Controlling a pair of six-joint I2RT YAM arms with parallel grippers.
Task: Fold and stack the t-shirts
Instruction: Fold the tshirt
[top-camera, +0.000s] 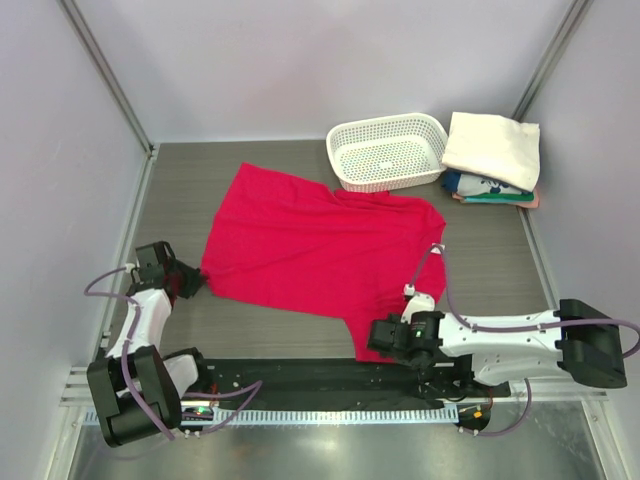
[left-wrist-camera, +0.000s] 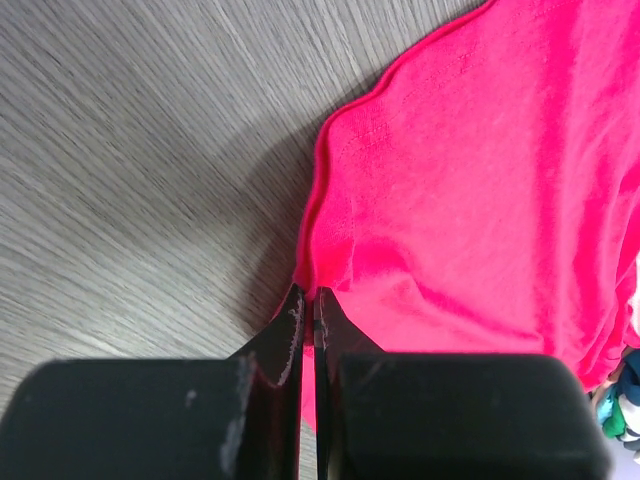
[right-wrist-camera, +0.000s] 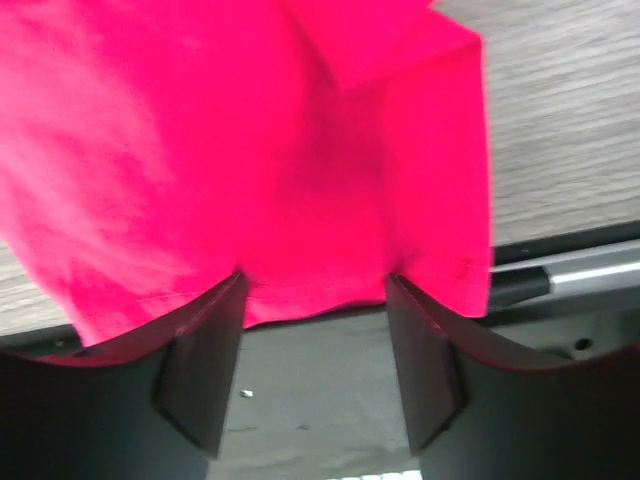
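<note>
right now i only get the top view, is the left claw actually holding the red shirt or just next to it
observer: holding it. In the left wrist view the left claw is shut on a corner of the red shirt.
operator: and the right claw
observer: open. The right wrist view shows the right claw with the shirt's hem lying between its fingers.
operator: cloth flat there
observer: no, a flap is folded over just ahead of that claw.
</note>
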